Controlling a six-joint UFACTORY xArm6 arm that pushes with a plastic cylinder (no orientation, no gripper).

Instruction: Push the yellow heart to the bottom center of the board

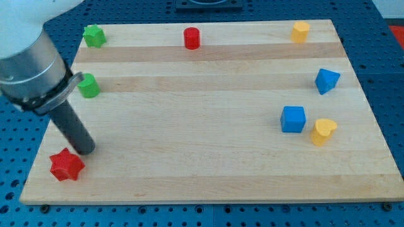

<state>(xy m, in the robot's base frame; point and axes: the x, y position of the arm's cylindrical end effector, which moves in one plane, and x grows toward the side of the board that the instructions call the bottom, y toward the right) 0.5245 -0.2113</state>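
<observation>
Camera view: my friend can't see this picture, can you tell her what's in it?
A wooden board holds small coloured blocks, and my tip sits at the view's left, just above a red star. The yellow heart lies far off at the view's right, beside a blue cube.

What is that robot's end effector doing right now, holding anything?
End effector: a plain rod, no jaws, holding nothing. My tip rests on the board just above the red star, far from the yellow heart.

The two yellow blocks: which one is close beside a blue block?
The yellow heart at the view's right, close beside the blue cube. The other yellow block stands alone at the top right.
</observation>
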